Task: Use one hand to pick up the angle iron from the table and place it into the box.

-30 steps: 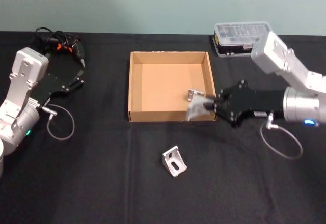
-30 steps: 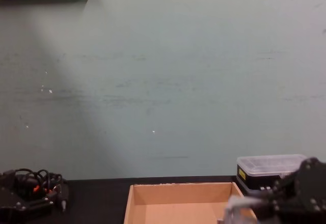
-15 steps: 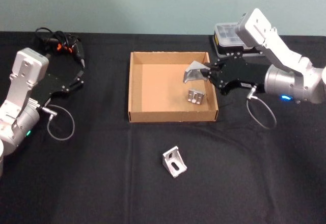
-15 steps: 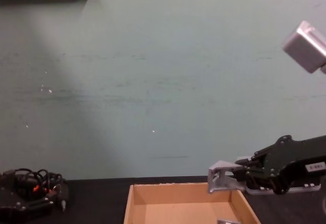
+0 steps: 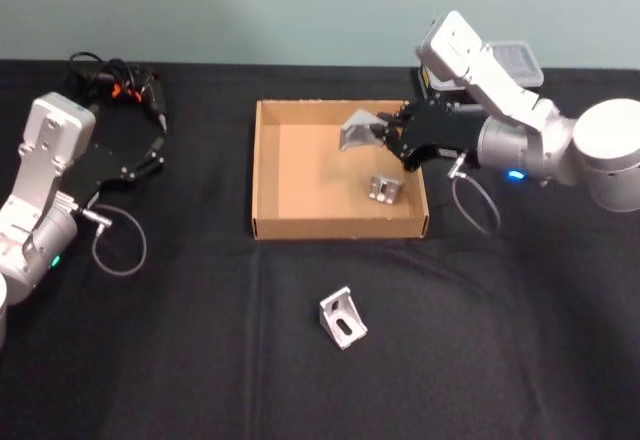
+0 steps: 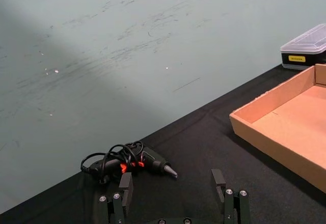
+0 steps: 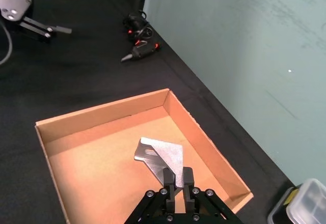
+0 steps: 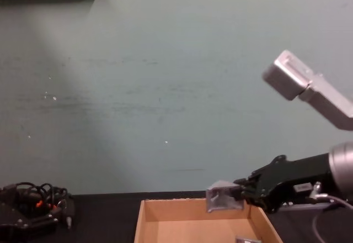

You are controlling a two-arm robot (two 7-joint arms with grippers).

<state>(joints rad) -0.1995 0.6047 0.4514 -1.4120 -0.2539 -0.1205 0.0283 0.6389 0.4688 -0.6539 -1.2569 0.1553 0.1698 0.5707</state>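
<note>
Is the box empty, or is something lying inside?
Not empty: one angle iron lies on the box floor; the right claw holds a second angle iron above it.

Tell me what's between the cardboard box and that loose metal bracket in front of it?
Just bare black table, seen in the head view, separates box and bracket. The right gripper holds a second bracket above the box.
</note>
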